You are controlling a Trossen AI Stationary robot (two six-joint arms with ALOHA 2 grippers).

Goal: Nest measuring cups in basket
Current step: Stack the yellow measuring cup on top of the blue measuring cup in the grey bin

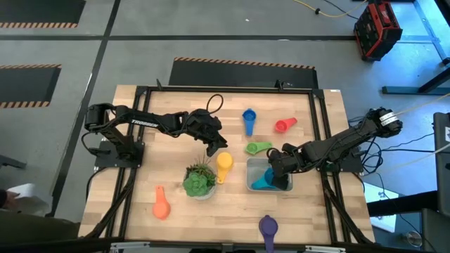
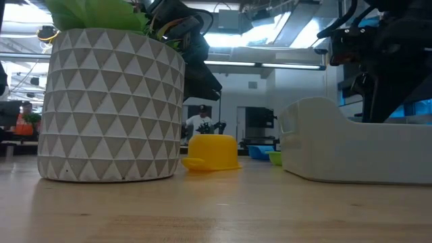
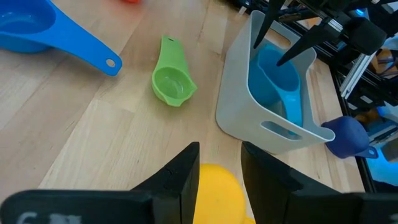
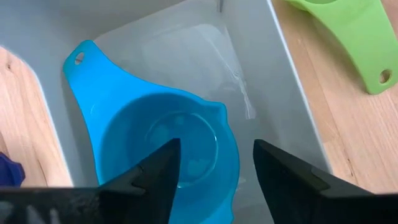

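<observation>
The greyish basket (image 1: 254,167) stands on the table right of centre, and a teal measuring cup (image 4: 168,130) lies in it, bowl up, handle against a wall. My right gripper (image 4: 216,146) hangs open just above that cup, with its fingers (image 3: 280,50) pointing down into the basket (image 3: 239,93). A yellow cup (image 1: 224,163) sits bowl down on the table between the plant and the basket. My left gripper (image 3: 219,149) is open above the yellow cup (image 3: 217,193), and the low view shows a gap between the gripper and the cup (image 2: 212,150).
A potted plant (image 1: 200,179) stands just left of the yellow cup. The other cups lie loose on the table: green (image 1: 258,147) beside the basket's far side, blue (image 1: 249,119) and red (image 1: 285,125) farther back, orange (image 1: 162,204) near left, purple (image 1: 268,226) at the near edge.
</observation>
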